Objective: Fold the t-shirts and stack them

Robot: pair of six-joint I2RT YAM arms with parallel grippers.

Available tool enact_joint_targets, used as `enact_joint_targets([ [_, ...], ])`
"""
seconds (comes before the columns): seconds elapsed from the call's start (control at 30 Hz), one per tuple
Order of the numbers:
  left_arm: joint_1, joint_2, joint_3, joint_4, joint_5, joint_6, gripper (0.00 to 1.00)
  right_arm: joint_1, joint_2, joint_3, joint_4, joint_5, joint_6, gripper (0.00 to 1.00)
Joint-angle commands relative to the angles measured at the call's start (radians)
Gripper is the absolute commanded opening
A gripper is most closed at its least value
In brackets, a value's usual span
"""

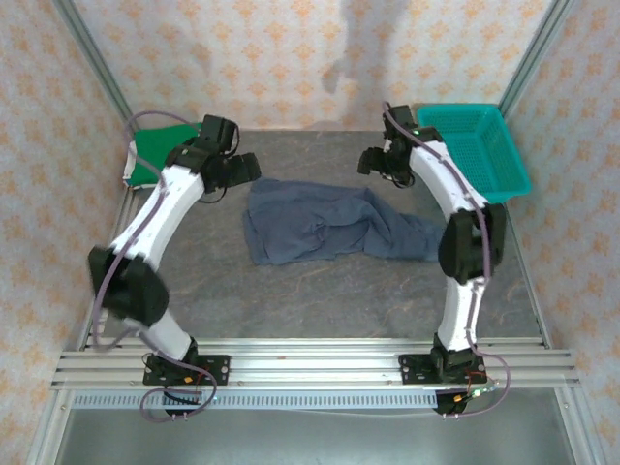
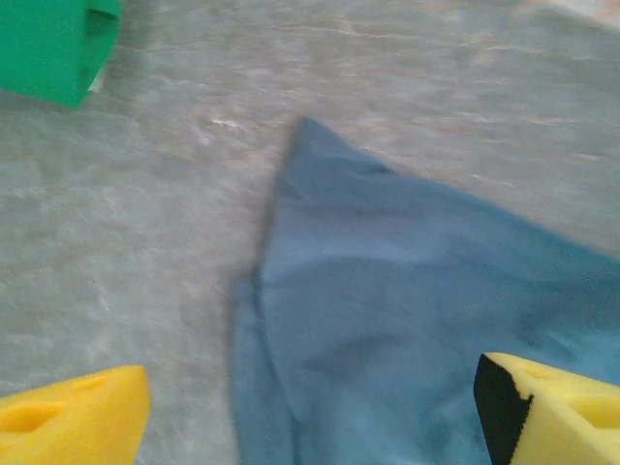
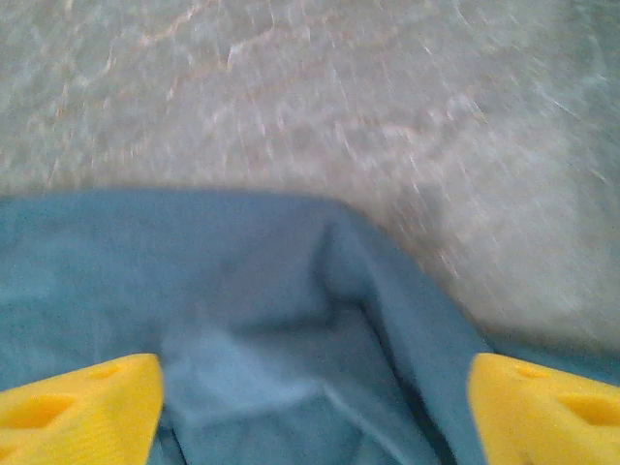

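The slate-blue t-shirt point(image 1: 329, 225) lies crumpled and spread across the middle of the grey table. My left gripper point(image 1: 242, 172) hovers open over its far left corner, and that corner of the blue t-shirt point(image 2: 407, 291) lies on the table, well below the yellow fingers point(image 2: 73, 417). At the shirt's far right edge my right gripper point(image 1: 376, 163) is open too; a fold of the blue t-shirt point(image 3: 271, 320) lies well below its yellow fingertips point(image 3: 77, 407). A folded green t-shirt point(image 1: 160, 153) rests at the back left, with white cloth point(image 1: 130, 176) showing under its edge. The green t-shirt point(image 2: 53, 44) also shows top left in the left wrist view.
A teal mesh basket point(image 1: 475, 147) stands at the back right corner, close to the right arm. Aluminium rails point(image 1: 310, 363) run along the near edge. Patterned walls close in the back and both sides.
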Motion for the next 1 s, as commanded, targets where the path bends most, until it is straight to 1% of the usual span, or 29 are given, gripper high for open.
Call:
enact_joint_targets([
  [0.0,-0.044,-0.189,-0.228,-0.039,0.184,-0.120,0.87,-0.001,-0.277,-0.198,-0.072,0.031,-0.032,0.88],
  [0.03,-0.052,-0.230,-0.311,-0.023,0.226,-0.152,0.86,-0.003,-0.343,-0.278,-0.077,0.018,-0.022,0.89],
  [0.13,-0.093,-0.305,-0.466,0.015,0.245,-0.220,0.84,-0.003,-0.496,-0.486,-0.072,-0.013,0.030,0.89],
  [0.23,-0.119,-0.300,-0.571,0.131,0.299,-0.304,0.80,-0.005,-0.575,-0.647,-0.032,-0.031,0.074,0.89],
  [0.3,-0.145,-0.259,-0.596,0.193,0.304,-0.324,0.73,-0.007,-0.579,-0.699,-0.012,-0.033,0.083,0.89],
  [0.37,-0.172,-0.195,-0.597,0.232,0.308,-0.331,0.67,-0.010,-0.568,-0.731,0.010,-0.023,0.089,0.89],
  [0.43,-0.191,-0.128,-0.620,0.290,0.327,-0.358,0.62,-0.038,-0.545,-0.754,0.034,-0.040,0.100,0.89],
  [0.47,-0.198,-0.099,-0.619,0.290,0.322,-0.359,0.61,-0.052,-0.536,-0.761,0.040,-0.051,0.105,0.89],
  [0.53,-0.215,-0.046,-0.597,0.244,0.270,-0.338,0.58,-0.088,-0.525,-0.772,0.058,-0.071,0.117,0.88],
  [0.63,-0.218,-0.017,-0.597,0.284,0.252,-0.350,0.57,-0.109,-0.534,-0.786,0.087,-0.088,0.126,0.88],
  [0.73,-0.223,0.023,-0.572,0.269,0.207,-0.345,0.55,-0.112,-0.532,-0.784,0.082,-0.075,0.121,0.87],
  [0.8,-0.223,0.033,-0.578,0.302,0.190,-0.357,0.54,-0.114,-0.532,-0.786,0.084,-0.078,0.122,0.88],
  [0.97,-0.225,0.078,-0.564,0.354,0.173,-0.362,0.51,-0.114,-0.534,-0.806,0.102,-0.078,0.129,0.87],
])
